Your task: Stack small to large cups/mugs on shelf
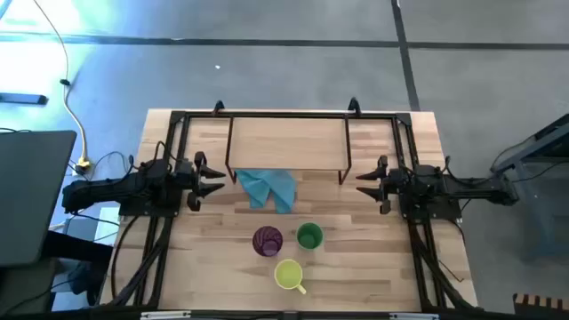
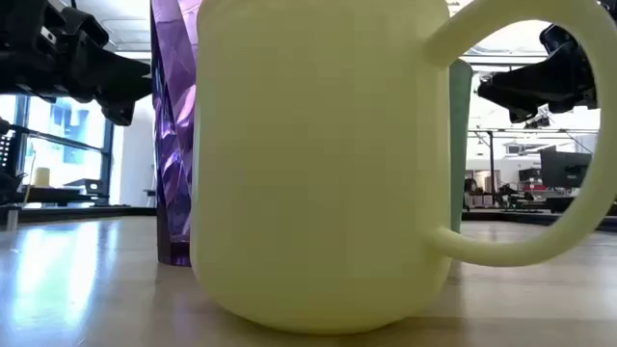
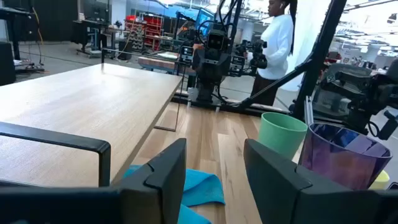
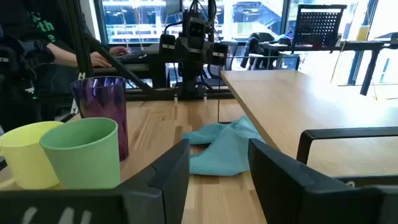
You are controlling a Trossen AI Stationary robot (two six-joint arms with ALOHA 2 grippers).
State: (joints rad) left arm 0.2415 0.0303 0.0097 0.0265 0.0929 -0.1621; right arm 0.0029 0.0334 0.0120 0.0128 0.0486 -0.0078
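Both grippers spread, empty: left gripper (image 1: 216,175), right gripper (image 1: 364,182). Purple tumbler (image 1: 268,241) goes on shelf (image 1: 286,140) first; grasp low, avoiding green cup (image 1: 309,236).

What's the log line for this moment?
left hand: open, idle at shelf end | right hand: open, idle | tumbler, green cup, mug: on table, unstacked | cloth: by shelf

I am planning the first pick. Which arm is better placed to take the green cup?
Probably the right. The green cup stands on the right gripper's side, while the purple cup sits between it and the left gripper. Both grippers are open.
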